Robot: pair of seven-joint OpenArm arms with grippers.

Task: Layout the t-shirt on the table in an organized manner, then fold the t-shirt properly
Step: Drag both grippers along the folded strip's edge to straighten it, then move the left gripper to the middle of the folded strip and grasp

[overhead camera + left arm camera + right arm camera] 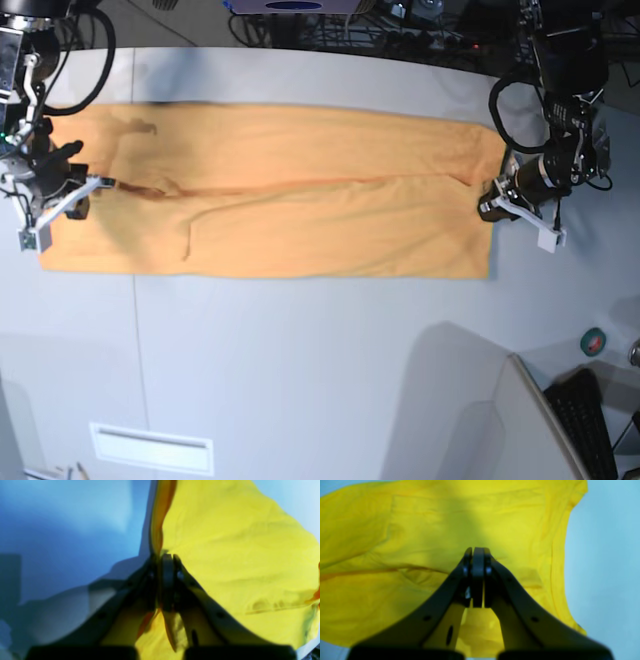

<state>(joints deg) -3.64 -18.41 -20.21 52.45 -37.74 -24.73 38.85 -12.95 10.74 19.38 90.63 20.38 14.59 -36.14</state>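
**Trainee:** Where does the t-shirt (270, 190) lie, and which way does it run?

**Operator:** It lies flat on the bench (320, 360) as a long band, already doubled along a crease down its middle. I read its long axis as running straight from one arm to the other, side to side in the base view.

**Trainee:** And the tools?

**Operator:** The left tool (497, 195) sits at the band's end on that view's right; its jaws are pressed together at the cloth's edge, and my left wrist view shows fabric bunched between them, so I judge it is pinching the shirt. The right tool (95, 185) sits at the opposite end, jaws fully together over the fabric; whether it traps cloth I cannot tell.

**Trainee:** Which arm is nearer?

**Operator:** Neither; each is at its own end. I judge the coming fold turns on carrying one end along that axis toward the other.
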